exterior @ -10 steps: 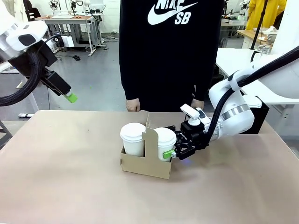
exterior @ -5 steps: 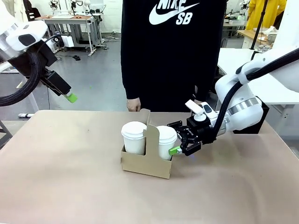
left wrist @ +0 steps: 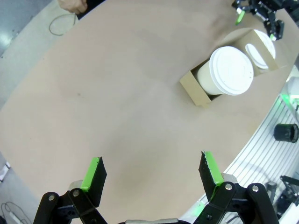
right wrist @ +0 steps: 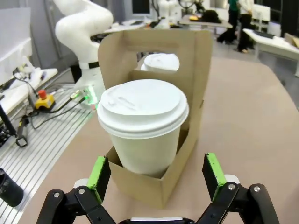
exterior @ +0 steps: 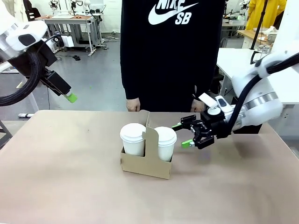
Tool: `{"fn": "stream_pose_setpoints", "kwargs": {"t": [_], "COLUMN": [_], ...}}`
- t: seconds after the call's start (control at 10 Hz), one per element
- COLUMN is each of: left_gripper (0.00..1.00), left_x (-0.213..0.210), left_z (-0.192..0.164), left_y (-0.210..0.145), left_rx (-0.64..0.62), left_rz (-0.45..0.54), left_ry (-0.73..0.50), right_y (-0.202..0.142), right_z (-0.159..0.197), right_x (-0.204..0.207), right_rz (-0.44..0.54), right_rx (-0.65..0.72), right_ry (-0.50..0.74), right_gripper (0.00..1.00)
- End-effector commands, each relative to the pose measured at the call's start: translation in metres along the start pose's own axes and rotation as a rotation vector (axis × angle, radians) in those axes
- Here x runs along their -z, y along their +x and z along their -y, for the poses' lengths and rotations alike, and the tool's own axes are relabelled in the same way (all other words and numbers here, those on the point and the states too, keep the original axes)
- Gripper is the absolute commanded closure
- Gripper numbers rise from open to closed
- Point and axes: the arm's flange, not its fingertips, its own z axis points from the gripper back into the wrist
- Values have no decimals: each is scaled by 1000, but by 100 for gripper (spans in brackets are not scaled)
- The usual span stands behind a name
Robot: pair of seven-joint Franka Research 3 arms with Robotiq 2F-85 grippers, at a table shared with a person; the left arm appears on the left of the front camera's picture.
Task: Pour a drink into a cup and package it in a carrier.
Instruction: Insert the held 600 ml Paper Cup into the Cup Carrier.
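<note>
**Both lidded cups seated in the carrier, right gripper empty beside it**

Front view: the low brown cardboard carrier (exterior: 145, 164) sits mid-table with a tall white paper cup with a white plastic lid (exterior: 165, 143) in its right pocket and a second white lidded cup (exterior: 132, 138) in the left one, the upright handle tab between them. The right gripper (exterior: 182, 134) hangs just beside the right-hand cup, apart from it, fingers spread and holding nothing; that reads as a cup already set down and let go. The left gripper (exterior: 70, 96) is parked high over the table's left edge, well apart from the work, likely to keep out of the way. A person in a black top (exterior: 170, 51) stands at the far side; white print on it reads "SB" under a partly cropped word.

Left wrist view: the left gripper's green pads (left wrist: 95, 171) stand wide apart over bare table (left wrist: 117, 107), with the carrier and cups seen from above, far off.

Right wrist view: the right gripper's fingers (right wrist: 211, 171) flank the near cup without touching it. The cups and carrier are plain, with no readable writing.
</note>
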Motion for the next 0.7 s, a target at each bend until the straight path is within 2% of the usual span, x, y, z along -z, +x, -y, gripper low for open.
{"fn": "stream_pose_setpoints", "kwargs": {"t": [0.0, 0.2, 0.4, 0.6], "left_gripper": [0, 0, 0, 0], "left_x": [-1, -1, -1, -1], "left_z": [0, 0, 0, 0], "left_y": [0, 0, 0, 0], "left_rx": [-13, -13, -13, -13], "left_rz": [2, 2, 2, 2], "left_ry": [-1, -1, -1, -1], "right_y": [24, 55, 84, 101], "right_z": [-19, -47, -79, -106], "right_x": [-27, -59, -93, -123], "right_rz": [-68, -188, -368, -472], "right_rx": [50, 167, 355, 467], "right_ry": [-101, -276, -538, -761], "right_gripper": [0, 0, 0, 0]}}
